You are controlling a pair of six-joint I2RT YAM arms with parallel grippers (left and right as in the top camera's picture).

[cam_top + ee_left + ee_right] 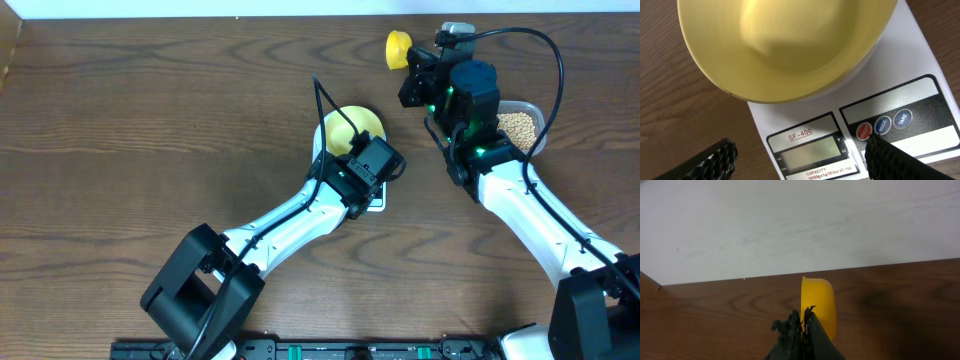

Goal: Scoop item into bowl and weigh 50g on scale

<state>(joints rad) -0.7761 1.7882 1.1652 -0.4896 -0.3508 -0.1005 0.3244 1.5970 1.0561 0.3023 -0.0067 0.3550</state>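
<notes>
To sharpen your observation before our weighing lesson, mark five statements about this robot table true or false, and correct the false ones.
1. The small round pale yellow bowl stands on the white digital kitchen scale. True.
2. The small beige beans lie in the clear plastic container beside the right arm. True.
3. The bowl is heaped with beans. False: no beans show in it.
4. The right gripper is shut on the bright yellow plastic scoop. True.
5. A gripper clamps the bowl's rim. False: the left gripper is open, over the scale's display and buttons, apart from the bowl.
</notes>
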